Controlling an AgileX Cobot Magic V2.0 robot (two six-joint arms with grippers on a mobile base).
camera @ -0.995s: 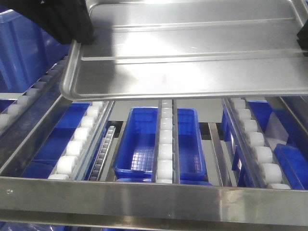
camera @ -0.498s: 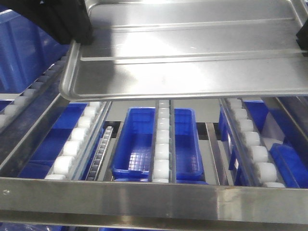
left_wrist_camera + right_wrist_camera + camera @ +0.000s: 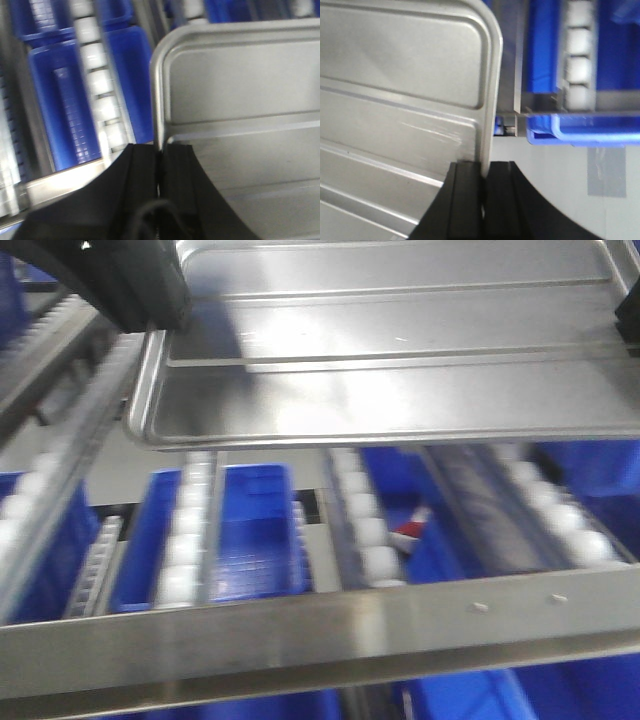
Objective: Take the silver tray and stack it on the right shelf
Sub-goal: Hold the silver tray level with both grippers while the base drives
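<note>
Above the front edge of the right shelf (image 3: 365, 540), the silver tray (image 3: 400, 350) hangs level and clear of the rollers, touching nothing but the two tools. On the tray's left rim the left tool (image 3: 160, 152) is pinching the thin lip. On the opposite rim the right tool (image 3: 485, 167) is pinching the same way.

Judgement: a grip on both short sides keeps the wide, shallow tray flat and stops it tipping. It is held high so its underside can pass over the front bar (image 3: 300, 640). Tray not yet set down; carrying is the step in hand. Everything below it is blurred, so detail there is rough.

Counts:
- tray: one
- ridges across its bottom: two
- tools: two, both on the tray
- front bar: one, with two small screws (image 3: 480, 607) toward its right end
- roller rails (image 3: 188, 540): at least four, count unsure
- blue bins (image 3: 250, 530) under the shelf: several, number unclear
- small red-and-white object (image 3: 410, 530) among the bins: one, unidentified
</note>
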